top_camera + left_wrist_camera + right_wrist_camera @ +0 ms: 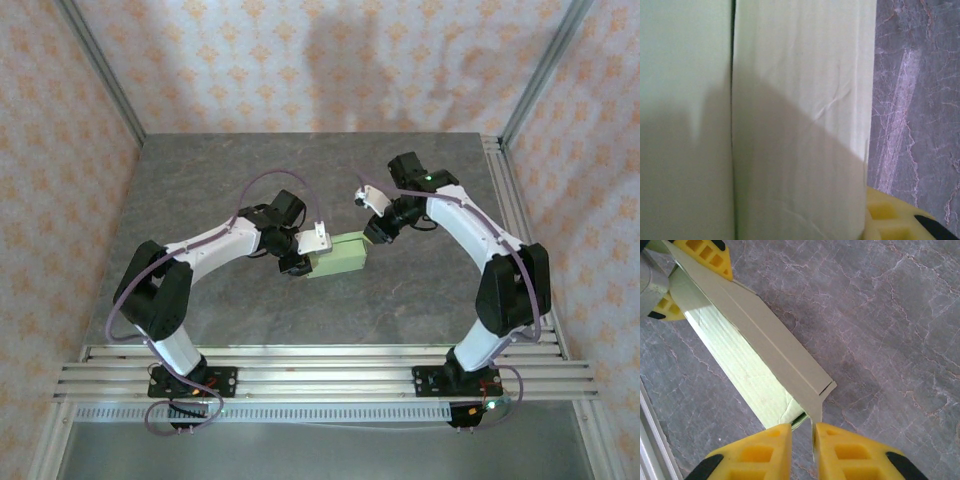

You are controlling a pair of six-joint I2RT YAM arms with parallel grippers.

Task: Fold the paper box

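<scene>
The pale green paper box (340,254) lies as a partly folded oblong at the middle of the table, between the two arms. My left gripper (303,258) is shut on its left end; in the right wrist view the left gripper's yellow fingers (710,255) sit on either side of the far end. Card from the box (800,100) covers most of the left wrist view, with one yellow finger (890,222) at the lower right. My right gripper (802,440) is at the box's right end, slightly open. A thin end flap (816,410) hangs in the gap against its right finger.
The grey marble-patterned table (300,170) has bare room behind and in front of the box. Aluminium rails (320,365) run along the near edge by the arm bases. Patterned walls and metal frame posts (100,70) enclose the back and sides.
</scene>
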